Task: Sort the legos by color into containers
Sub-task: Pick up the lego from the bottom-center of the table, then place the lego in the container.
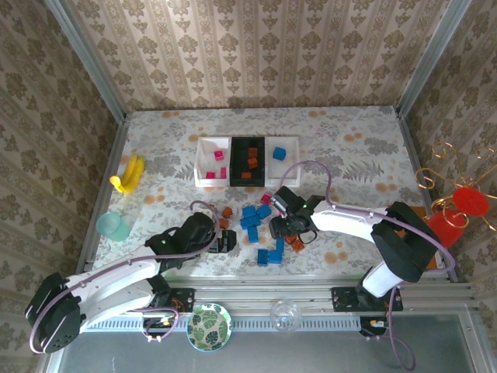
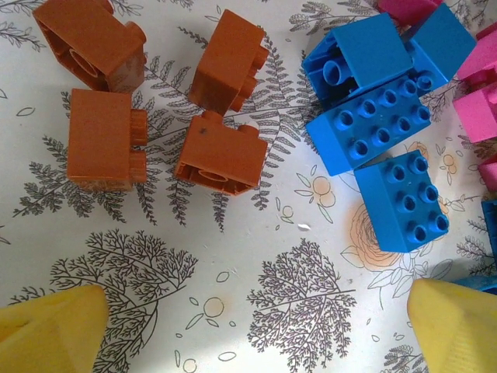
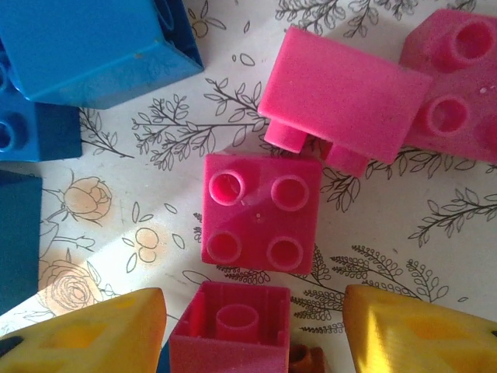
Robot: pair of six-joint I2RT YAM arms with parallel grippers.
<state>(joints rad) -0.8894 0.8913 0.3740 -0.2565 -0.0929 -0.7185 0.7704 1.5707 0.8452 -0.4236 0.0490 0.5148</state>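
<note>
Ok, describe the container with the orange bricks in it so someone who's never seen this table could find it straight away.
Look to the far side of the floral table, where three small trays sit in a row. It is the black tray in the middle, holding orange-brown bricks. The left white tray holds pink bricks and the right white tray holds a blue brick.

The counter is white, printed with grey trees, ferns and peach roses. On it lie blue legos, magenta-pink legos and orange-brown legos. Two white trays flank a black tray. Nearby are a yellow banana, a teal cup and a green leaf-patterned plate, with beige damask walls behind.
</note>
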